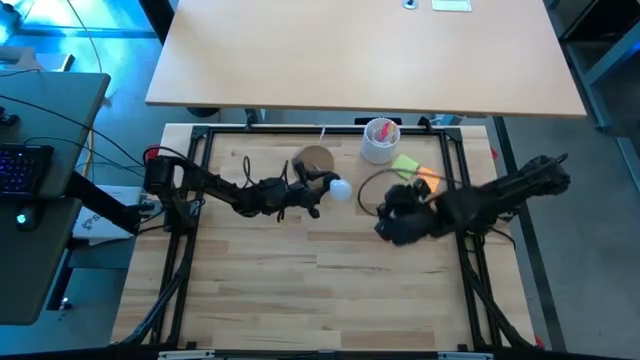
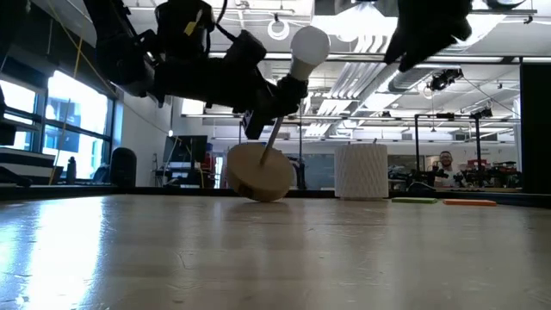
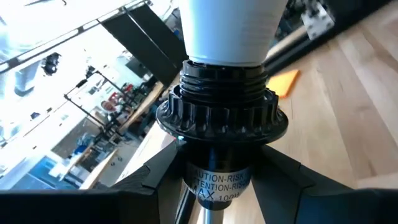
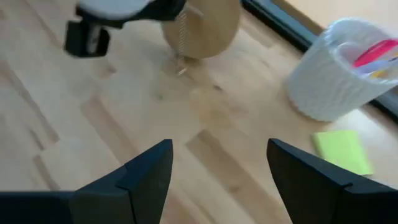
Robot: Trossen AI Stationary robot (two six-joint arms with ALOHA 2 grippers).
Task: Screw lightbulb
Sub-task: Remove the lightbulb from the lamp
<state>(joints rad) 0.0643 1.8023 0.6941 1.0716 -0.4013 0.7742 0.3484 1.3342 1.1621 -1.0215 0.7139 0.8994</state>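
A white lightbulb [image 2: 310, 43] sits in the black socket [image 3: 221, 118] of a lamp stand. A thin metal rod [image 2: 269, 142] joins the socket to a round wooden disc [image 2: 258, 172]. The stand is tipped over, with the disc's lower rim [image 2: 269, 198] on the table. My left gripper [image 1: 318, 190] is shut on the socket, near the table's middle. My right gripper [image 4: 217, 180] is open and empty. It hangs above the table, right of the bulb [image 1: 338, 187]. My left gripper pinches the socket's lower body [image 3: 217, 186], below the ribbed collar, between its two fingers [image 3: 155, 180]. It comes level from the table's left side. The socket and bulb are held off the table and slant upward, while the wooden disc's rim stays on the table.
A white perforated cup [image 1: 380, 140] with pink contents stands at the far right of the work area. A green note [image 1: 405, 164] and an orange piece [image 1: 427, 180] lie beside it. A black frame [image 1: 200, 135] borders the table. Bare wood lies toward the near edge.
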